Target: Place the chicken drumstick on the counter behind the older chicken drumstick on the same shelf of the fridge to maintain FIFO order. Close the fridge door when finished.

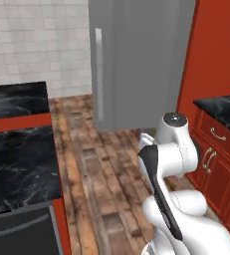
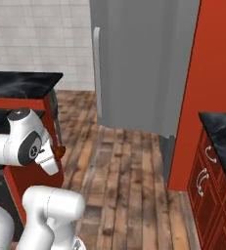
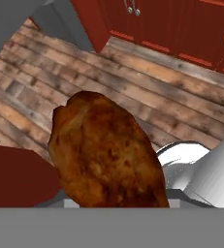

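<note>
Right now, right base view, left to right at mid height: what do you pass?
Black counter → grey fridge door with its bar handle on its left edge → red side panel.

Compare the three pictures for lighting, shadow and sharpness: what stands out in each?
Left base view: flat, even light, the fridge door a plain grey with no glare. Right base view: equally shadowless, soft-edged. Hand view: the chicken drumstick looms large with a blurry, smeared texture, while the floor planks behind look crisper.
</note>
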Controlling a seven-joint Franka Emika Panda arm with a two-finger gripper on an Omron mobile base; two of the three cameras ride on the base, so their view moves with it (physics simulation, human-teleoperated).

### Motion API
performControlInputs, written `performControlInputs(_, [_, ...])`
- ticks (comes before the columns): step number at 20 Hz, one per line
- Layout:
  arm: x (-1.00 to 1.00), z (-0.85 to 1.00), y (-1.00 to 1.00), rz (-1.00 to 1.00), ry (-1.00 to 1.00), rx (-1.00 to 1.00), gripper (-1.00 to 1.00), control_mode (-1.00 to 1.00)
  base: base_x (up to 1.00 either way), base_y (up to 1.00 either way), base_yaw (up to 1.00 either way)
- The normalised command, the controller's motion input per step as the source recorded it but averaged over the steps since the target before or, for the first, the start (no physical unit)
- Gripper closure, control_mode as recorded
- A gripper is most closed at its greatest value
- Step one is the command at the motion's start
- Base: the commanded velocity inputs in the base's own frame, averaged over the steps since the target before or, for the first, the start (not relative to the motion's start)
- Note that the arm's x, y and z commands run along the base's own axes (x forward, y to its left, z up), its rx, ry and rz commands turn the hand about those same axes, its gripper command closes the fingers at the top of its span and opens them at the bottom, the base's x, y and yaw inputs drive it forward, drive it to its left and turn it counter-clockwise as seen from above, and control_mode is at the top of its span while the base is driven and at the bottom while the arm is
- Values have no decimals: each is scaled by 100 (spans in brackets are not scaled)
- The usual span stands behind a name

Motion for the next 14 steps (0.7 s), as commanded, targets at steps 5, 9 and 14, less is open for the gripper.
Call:
performControlInputs(5, [0, 0, 0, 0, 0, 0, 100, 100, -78, -13, 61])
performControlInputs(9, [0, 0, 0, 0, 0, 0, 100, 100, -100, 10, 47])
performControlInputs(14, [0, 0, 0, 0, 0, 0, 100, 100, -88, 50, 44])
